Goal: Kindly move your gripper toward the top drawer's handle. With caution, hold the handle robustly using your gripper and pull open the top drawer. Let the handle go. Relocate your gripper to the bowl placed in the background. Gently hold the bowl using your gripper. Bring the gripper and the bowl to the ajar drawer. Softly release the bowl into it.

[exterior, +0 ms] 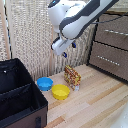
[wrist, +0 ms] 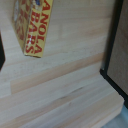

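My gripper (exterior: 67, 50) hangs from the white arm high above the wooden table top, above the granola box and well to the left of the dresser in the exterior view. Its fingers are too small and blurred to read, and they do not show in the wrist view. The brown dresser's uppermost clearly visible drawer front (exterior: 112, 36) is shut and has a pale bar handle (exterior: 116, 32). The arm hides part of the dresser's top. The blue bowl (exterior: 45, 83) sits on the table top below the gripper and to its left, next to the yellow bowl.
A yellow bowl (exterior: 60, 91) sits just right of the blue one. A granola bars box (exterior: 72, 76) stands beside them and also shows in the wrist view (wrist: 32, 27). A black bin (exterior: 20, 97) fills the lower left. A lower drawer (exterior: 107, 60) is shut.
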